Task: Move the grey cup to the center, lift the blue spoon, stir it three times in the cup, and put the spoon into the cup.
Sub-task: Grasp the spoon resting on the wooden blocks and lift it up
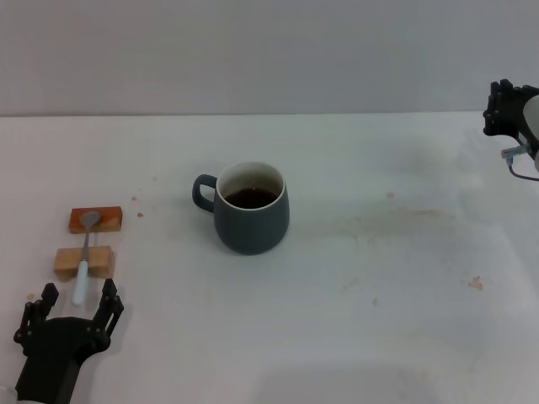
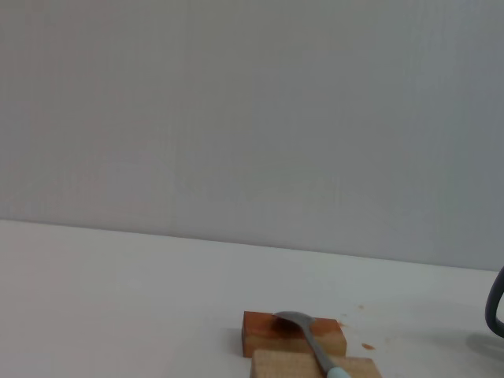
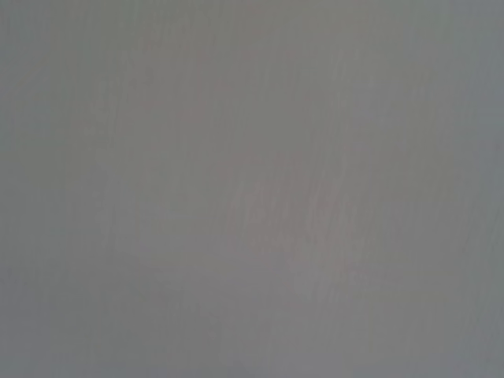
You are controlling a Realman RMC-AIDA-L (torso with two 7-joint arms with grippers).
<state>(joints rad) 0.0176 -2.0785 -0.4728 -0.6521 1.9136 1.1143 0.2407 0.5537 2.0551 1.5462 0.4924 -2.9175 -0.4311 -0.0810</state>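
1. The grey cup (image 1: 251, 208) stands upright on the white table (image 1: 379, 295), a little left of the head view's middle, its loop handle pointing toward the frame's left and dark brown liquid inside. It already looks roughly central, so I judge the spoon to be the step in hand.

2. The blue spoon (image 1: 84, 252) lies at the left of the head view, bridging two wooden blocks: its metal bowl rests on the reddish block (image 1: 96, 220) and its light blue handle crosses the pale block (image 1: 83, 262), the tip jutting past it toward the bottom of the frame.

3. The left gripper (image 1: 76, 301) sits at the lower left, its fingers spread wide either side of the handle tip and not touching it. The left wrist view shows the spoon (image 2: 315, 346) and both blocks at its bottom edge.

4. The right gripper (image 1: 505, 109) is parked at the upper right edge; whether its fingers are open or closed I cannot tell.

5. Handling, as a judgement: the spoon looks light, stiff and slim, with a smooth handle that could slip or twist. The overhanging handle end is the place to pinch (the blocks leave room beneath it).

6. The cup is probably heavy, ceramic and breakable, and the liquid could spill if it is jolted.
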